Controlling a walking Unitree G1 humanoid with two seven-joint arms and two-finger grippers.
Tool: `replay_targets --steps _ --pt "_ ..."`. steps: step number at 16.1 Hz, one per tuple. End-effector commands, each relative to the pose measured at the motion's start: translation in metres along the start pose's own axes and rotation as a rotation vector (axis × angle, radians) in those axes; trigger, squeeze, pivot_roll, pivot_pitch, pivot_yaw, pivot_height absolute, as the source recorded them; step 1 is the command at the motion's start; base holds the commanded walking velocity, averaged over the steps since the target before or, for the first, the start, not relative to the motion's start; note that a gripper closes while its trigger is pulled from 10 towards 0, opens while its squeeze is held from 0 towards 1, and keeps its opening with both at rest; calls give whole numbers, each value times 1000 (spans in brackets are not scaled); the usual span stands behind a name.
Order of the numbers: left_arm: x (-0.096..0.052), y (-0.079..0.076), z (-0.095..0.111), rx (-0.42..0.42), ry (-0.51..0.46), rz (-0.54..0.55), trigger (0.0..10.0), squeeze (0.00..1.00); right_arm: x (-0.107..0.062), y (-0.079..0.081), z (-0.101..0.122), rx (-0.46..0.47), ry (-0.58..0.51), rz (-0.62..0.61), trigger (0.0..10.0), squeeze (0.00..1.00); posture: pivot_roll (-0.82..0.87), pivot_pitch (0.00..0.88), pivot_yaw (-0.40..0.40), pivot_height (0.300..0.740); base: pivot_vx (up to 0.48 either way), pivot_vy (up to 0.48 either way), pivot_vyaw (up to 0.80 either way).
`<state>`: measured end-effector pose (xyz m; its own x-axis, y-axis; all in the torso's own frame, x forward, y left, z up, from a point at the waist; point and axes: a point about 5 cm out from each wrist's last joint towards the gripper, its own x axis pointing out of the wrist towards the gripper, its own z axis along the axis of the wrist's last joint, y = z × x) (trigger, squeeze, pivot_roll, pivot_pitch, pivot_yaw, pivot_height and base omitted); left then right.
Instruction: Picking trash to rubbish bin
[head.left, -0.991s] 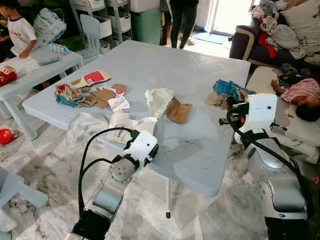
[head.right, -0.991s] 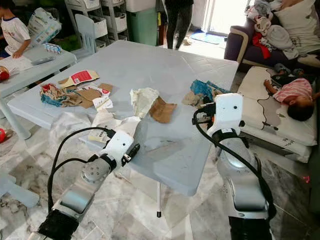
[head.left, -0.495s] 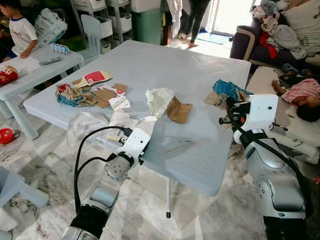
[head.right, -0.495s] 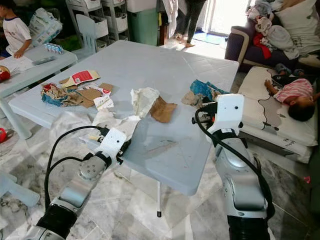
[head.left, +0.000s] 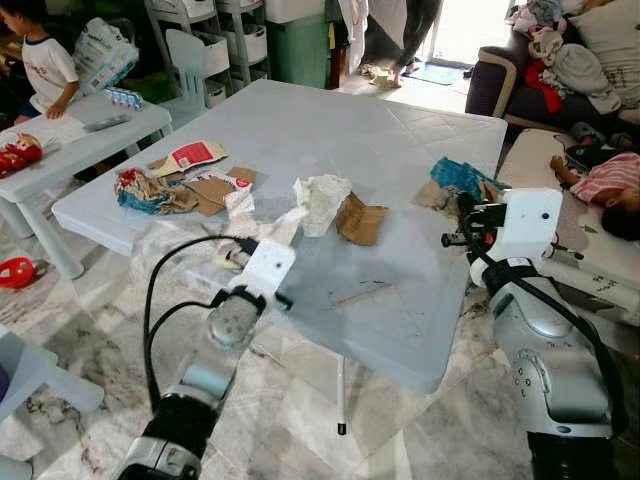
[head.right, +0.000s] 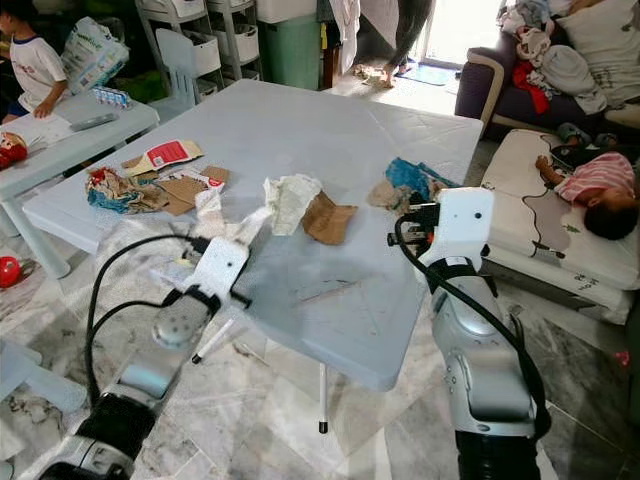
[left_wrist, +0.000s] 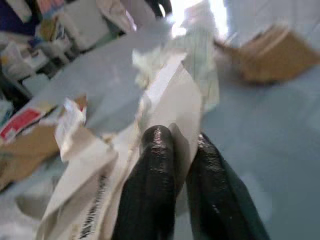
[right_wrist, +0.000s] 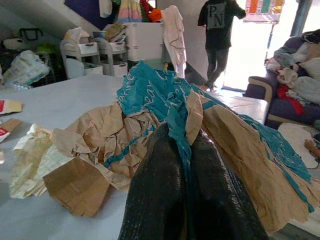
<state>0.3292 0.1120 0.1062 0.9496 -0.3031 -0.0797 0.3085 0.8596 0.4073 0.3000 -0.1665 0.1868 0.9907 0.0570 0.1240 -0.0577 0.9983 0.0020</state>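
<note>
Trash everywhere on the grey table (head.left: 330, 130). Nearest, left gripper (left_wrist: 175, 145) now pushed further in over the near edge, clamped on white paper (left_wrist: 170, 105), no longer low beside the rim: a pick under way. Wrist camera confirming pinch; head view hiding it. Farther right, right gripper (right_wrist: 182, 135) clenched on crumpled teal-and-brown wrapper (right_wrist: 155, 100). Beyond, brown card (head.left: 360, 218), red-labelled scraps (head.left: 190, 157) waiting.
</note>
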Motion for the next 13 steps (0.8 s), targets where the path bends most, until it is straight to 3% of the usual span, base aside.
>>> replay_targets --steps 1,4,6,11,13 --pt "2 2 8 -3 -39 7 0 0 0 -3 4 -3 -21 -12 0 0 -55 0 9 740 0 0 0" --pt "5 -9 31 -36 -183 -32 0 0 3 -4 7 -41 -40 -22 0 0 -51 0 6 740 0 0 0" --pt "5 -9 36 -42 -213 -33 0 0 5 -3 8 -42 -42 -21 0 0 -47 0 3 740 0 0 0" --pt "-2 9 67 -105 -379 110 0 0 6 -2 8 -41 -56 -20 0 0 -39 0 7 740 0 0 0" --pt "-7 17 71 -124 -396 169 0 0 7 0 8 -45 -64 -15 0 0 -38 0 8 740 0 0 0"
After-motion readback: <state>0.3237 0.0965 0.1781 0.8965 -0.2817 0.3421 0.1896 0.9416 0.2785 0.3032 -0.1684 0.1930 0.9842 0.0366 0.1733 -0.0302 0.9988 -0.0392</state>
